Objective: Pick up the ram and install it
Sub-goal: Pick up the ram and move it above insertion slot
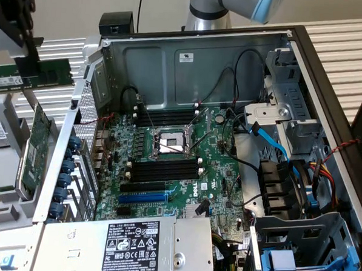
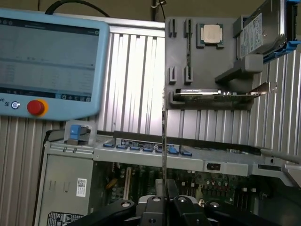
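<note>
- The claw (image 1: 28, 64) is clenched on the ram (image 1: 54, 73), pinching the green stick near the middle of its upper edge.
- The ram hangs level, off the counter (image 1: 349, 47), at the exterior view's left, outside the open computer case (image 1: 191, 57).
- Below it an expansion card (image 1: 38, 146) stands in a grey holder (image 1: 2, 190).
- In the wrist view the ram shows edge-on as a thin line between the closed fingers (image 2: 172, 188).
- The black memory slots (image 1: 164, 169) on the motherboard (image 1: 218, 180) lie well apart from the ram.
- A teach pendant (image 2: 47, 61) with a red button leans beyond the case.
</note>
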You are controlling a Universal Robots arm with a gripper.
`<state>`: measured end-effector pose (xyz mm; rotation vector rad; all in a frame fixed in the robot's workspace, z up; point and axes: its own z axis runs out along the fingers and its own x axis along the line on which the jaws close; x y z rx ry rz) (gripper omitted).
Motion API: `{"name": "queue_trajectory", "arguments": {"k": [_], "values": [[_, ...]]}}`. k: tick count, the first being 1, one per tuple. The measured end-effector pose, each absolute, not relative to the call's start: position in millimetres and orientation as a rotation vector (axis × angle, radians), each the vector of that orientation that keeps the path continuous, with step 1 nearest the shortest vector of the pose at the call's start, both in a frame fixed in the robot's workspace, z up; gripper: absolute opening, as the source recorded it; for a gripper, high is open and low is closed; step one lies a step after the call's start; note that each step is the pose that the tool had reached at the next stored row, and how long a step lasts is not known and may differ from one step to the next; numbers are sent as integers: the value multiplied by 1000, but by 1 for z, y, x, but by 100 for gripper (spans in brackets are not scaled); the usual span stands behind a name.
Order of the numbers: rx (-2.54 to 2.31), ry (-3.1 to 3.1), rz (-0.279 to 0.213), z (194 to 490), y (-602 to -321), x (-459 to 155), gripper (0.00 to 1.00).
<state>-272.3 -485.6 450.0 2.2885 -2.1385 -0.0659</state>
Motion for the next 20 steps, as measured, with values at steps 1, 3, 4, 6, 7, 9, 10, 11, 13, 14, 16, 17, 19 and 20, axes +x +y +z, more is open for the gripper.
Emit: {"name": "queue_trajectory", "arguments": {"k": [1,3,4,6,7,9,10,11,13,14,16,17,19,20], "values": [[2289,-2137,-67,450,-486,-268,13],[2289,-2134,-71,450,-486,-259,13],[2289,-2132,-72,450,-486,-254,13],[2289,-2131,-73,449,-486,-245,13],[2289,-2131,-73,449,-486,-240,13],[2289,-2130,-74,448,-486,-231,13],[2289,-2130,-75,448,-486,-227,13],[2289,-2129,-75,447,-486,-222,13],[2289,-2128,-76,446,-486,-213,13],[2290,-2128,-77,446,-486,-208,13],[2290,-2126,-78,445,-486,-199,13],[2289,-2126,-79,444,-485,-195,13],[2290,-2122,-82,443,-485,-188,13],[2290,-2118,-86,443,-485,-185,13]]}}
